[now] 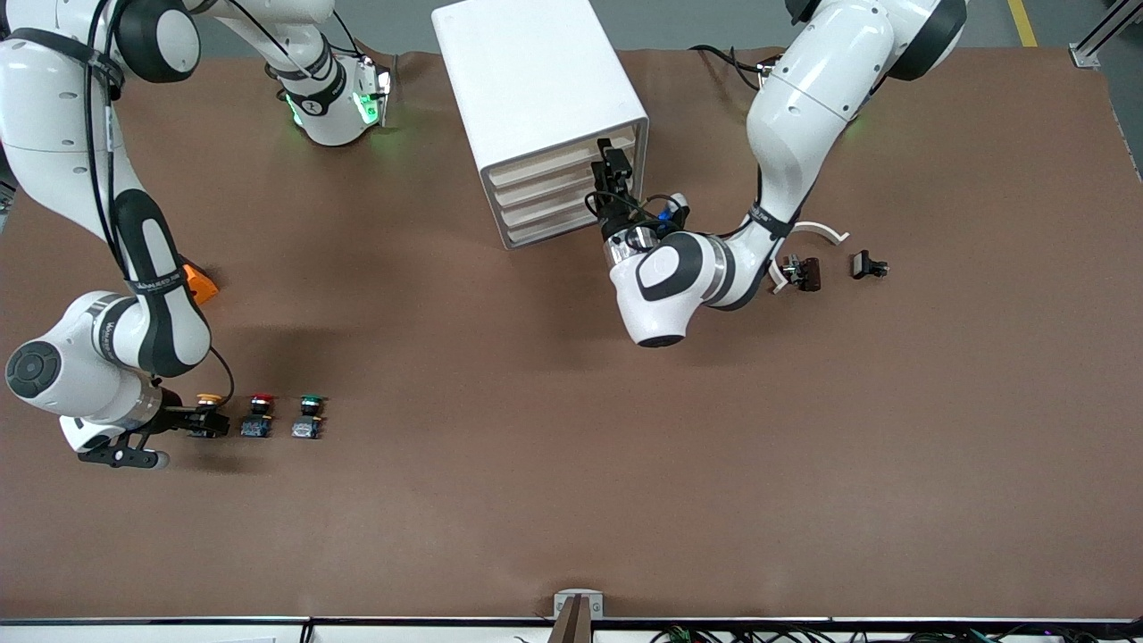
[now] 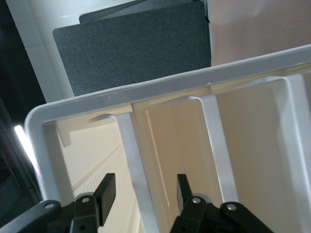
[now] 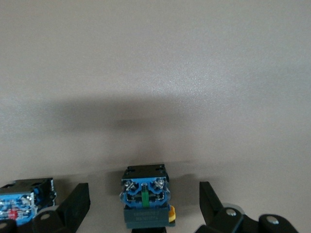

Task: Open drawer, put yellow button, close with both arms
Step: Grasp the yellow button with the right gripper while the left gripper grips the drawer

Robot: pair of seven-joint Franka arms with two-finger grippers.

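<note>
The right gripper (image 3: pixel 145 204) was down at the table near the right arm's end, its fingers (image 3: pixel 77 201) spread wide with the yellow button (image 3: pixel 146 201) between them and a gap showing on each side, so it was released and not yet grasping. In the front view the same gripper (image 1: pixel 198 421) sat at the yellow button (image 1: pixel 209 413), which stood first in a short row with the red-capped button (image 1: pixel 258 417) beside it and the green-capped button (image 1: pixel 309 417) next along, all nearer the front camera than the drawer cabinet (image 1: pixel 536 107).

The button looked small, rigid and light, a hard plastic block under a rounded cap. The flat sides of the blue-grey base seemed the safer place to pinch; the domed cap would probably slip. The red-capped neighbour stood close, so one finger would have little room.

The left gripper (image 2: pixel 143 194) was at the front of the cabinet, its fingers (image 2: pixel 108 191) apart and straddling a white bar (image 2: pixel 133 160) of a drawer front, not clamped. In the front view the left gripper (image 1: pixel 616 179) was at the upper drawers (image 1: pixel 561 183), which all appeared shut.
</note>
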